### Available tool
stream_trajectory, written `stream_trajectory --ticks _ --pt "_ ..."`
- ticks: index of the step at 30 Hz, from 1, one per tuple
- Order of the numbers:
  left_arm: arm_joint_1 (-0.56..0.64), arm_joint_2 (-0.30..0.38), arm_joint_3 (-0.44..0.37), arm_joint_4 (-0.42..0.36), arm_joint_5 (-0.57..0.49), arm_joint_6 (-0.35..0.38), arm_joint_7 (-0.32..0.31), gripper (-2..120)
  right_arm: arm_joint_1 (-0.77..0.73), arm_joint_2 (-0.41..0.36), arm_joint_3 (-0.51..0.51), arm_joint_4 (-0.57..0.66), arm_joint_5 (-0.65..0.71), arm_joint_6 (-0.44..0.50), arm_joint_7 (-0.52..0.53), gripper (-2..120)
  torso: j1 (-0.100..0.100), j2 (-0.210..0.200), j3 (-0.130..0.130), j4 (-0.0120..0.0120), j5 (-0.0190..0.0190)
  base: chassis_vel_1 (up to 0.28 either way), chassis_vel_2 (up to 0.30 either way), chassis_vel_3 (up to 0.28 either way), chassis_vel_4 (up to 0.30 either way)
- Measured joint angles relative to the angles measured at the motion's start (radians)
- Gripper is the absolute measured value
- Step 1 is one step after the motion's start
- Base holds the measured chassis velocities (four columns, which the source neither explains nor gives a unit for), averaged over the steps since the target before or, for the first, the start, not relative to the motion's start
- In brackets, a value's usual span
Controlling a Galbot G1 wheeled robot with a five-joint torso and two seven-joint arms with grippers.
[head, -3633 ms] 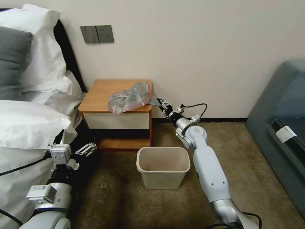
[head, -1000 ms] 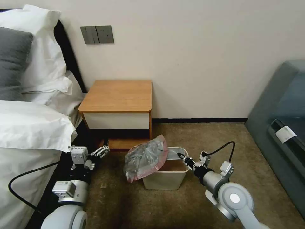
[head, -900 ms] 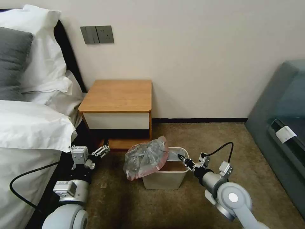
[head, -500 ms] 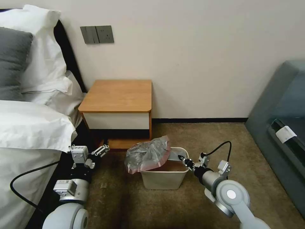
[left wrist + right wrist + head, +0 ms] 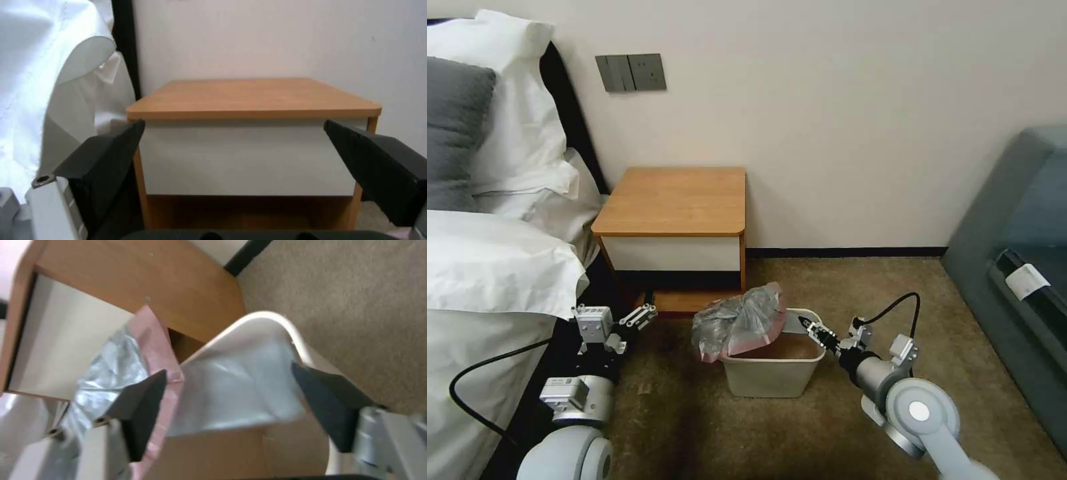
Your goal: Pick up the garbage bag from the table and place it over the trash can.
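The garbage bag (image 5: 739,321) lies bunched over the left rim of the trash can (image 5: 774,373), its pink edge hanging outside and a clear flap spread inside the far wall. It looks light, thin, limp and slippery, best pinched at the pink edge. The right pincer (image 5: 811,329) hovers at the can's right rim, its fingers apart and holding nothing. The left pincer (image 5: 639,316) waits, open, low beside the bed, facing the table (image 5: 675,200).
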Motion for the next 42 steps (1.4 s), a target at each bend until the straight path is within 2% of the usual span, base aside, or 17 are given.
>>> stream_trajectory --ticks 4,6,13,18,21,23,26,28,31,32,35,36,37,38,39,42 --pt "0.0 0.0 0.005 0.005 -0.001 -0.005 0.0 100 -0.034 -0.008 0.03 0.071 0.008 0.0 0.014 96 0.0 0.0 0.0 -0.0001 0.0 0.0 0.0 0.0 0.0" --pt "0.0 0.0 0.007 0.006 -0.001 -0.005 0.0 100 -0.04 -0.008 0.036 0.088 0.009 0.0 0.017 99 0.0 0.0 0.0 -0.0001 0.0 0.0 0.0 0.0 0.0" --pt "-0.003 0.01 0.039 0.023 0.0 -0.002 0.003 100 -0.052 0.0 0.06 0.163 0.011 -0.001 0.028 100 0.0 0.0 0.0 0.0 0.0 0.0 0.0 0.0 0.0" --pt "-0.016 0.03 0.097 0.043 0.002 0.016 0.003 100 -0.051 0.01 0.07 0.206 0.011 -0.001 0.046 100 0.0 0.0 0.0 -0.0001 0.0 0.0 0.0 0.0 0.0" --pt "-0.048 0.058 0.178 0.063 0.002 0.076 -0.017 100 -0.051 0.013 0.091 0.24 0.016 -0.002 0.063 100 0.0 0.0 0.0 -0.0001 0.0001 0.0 0.0 0.0 0.0" --pt "-0.059 0.062 0.198 0.068 0.001 0.097 -0.025 100 -0.053 0.012 0.096 0.245 0.017 -0.002 0.066 100 0.0 0.0 0.0 -0.0001 -0.0001 0.0 0.0 0.0 0.0" --pt "-0.096 0.075 0.263 0.085 -0.001 0.186 -0.073 100 -0.064 0.011 0.114 0.251 0.019 0.001 0.073 100 0.0 0.0 0.0 -0.0001 0.0 0.0 0.0 0.0 0.0" --pt "-0.104 0.078 0.278 0.088 -0.001 0.213 -0.089 100 -0.068 0.011 0.118 0.252 0.019 0.002 0.074 100 0.0 0.0 0.0 -0.0001 0.0 0.0 0.0 0.0 0.0" --pt "-0.135 0.094 0.319 0.09 -0.017 0.331 -0.13 100 -0.076 0.014 0.123 0.244 0.013 0.006 0.075 100 0.0 0.0 0.0 -0.0001 0.0 0.0 0.0 0.0 0.0" --pt "-0.135 0.094 0.319 0.09 -0.017 0.331 -0.13 100 -0.076 0.014 0.123 0.244 0.013 0.006 0.075 100 0.0 0.0 0.0 -0.0001 0.0 0.0 0.0 0.0 0.0" --pt "-0.181 0.107 0.347 0.107 -0.04 0.416 -0.161 100 -0.075 0.028 0.122 0.224 0.003 0.011 0.075 100 0.0 0.0 0.0 0.0 0.0 0.0 0.0 0.0 0.0" --pt "-0.181 0.107 0.347 0.107 -0.04 0.416 -0.161 100 -0.075 0.028 0.122 0.224 0.003 0.011 0.075 100 0.0 0.0 0.0 0.0 0.0 0.0 0.0 0.0 0.0" --pt "-0.192 0.109 0.354 0.111 -0.047 0.436 -0.175 100 -0.074 0.031 0.122 0.219 0.003 0.011 0.075 100 0.0 0.0 0.0 -0.0001 0.0 0.0 0.0 0.0 0.0" --pt "-0.217 0.112 0.373 0.121 -0.072 0.488 -0.223 100 -0.072 0.04 0.122 0.202 -0.001 0.013 0.074 100 0.0 0.0 0.0 -0.0001 0.0 0.0 0.0 0.0 0.0" --pt "-0.217 0.112 0.373 0.121 -0.072 0.488 -0.223 100 -0.072 0.04 0.122 0.202 -0.001 0.013 0.074 100 0.0 0.0 0.0 -0.0001 0.0 0.0 0.0 0.0 0.0" --pt "-0.267 0.116 0.415 0.138 -0.156 0.592 -0.334 100 -0.072 0.056 0.123 0.166 -0.014 0.025 0.073 100 0.0 0.0 0.0 -0.0001 0.0001 0.0 0.0 0.0 0.0"
